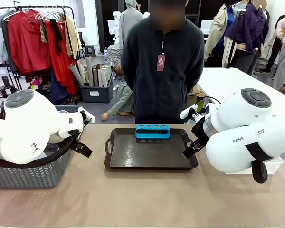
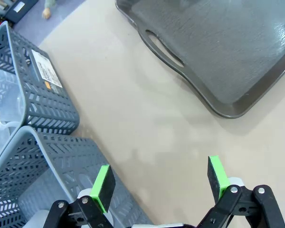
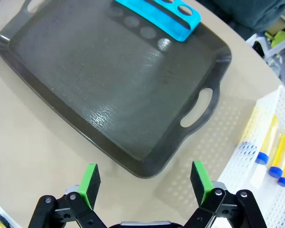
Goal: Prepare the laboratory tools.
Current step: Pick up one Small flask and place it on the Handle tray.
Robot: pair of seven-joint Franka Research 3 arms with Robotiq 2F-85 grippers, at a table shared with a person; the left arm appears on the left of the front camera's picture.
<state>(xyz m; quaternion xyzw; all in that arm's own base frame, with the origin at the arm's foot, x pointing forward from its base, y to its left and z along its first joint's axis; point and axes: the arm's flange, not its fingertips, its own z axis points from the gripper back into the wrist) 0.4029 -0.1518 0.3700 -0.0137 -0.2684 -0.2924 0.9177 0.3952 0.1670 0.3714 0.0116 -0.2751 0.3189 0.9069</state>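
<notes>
left gripper (image 2: 160,183) was open, empty, above table beside grey baskets (image 2: 52,111); right gripper (image 3: 145,184) was open, empty, near the tray (image 3: 109,80); tubes (image 3: 270,140) lay in a white basket (image 3: 237,159) beside it.

Printed in dark capitals on the white shell of the right arm (image 1: 237,142), just behind the right gripper (image 1: 189,151): "RANK", then "OT" past a black strap (image 1: 256,159) hiding the letters between. Stuck on the rim of a grey basket (image 2: 42,109), ahead and to the left of the left gripper (image 2: 159,175): a white label (image 2: 46,70), print too small to read. Far beyond both grippers, on the person's dark jacket (image 1: 175,71): a maroon tag (image 1: 160,62), unreadable.
</notes>
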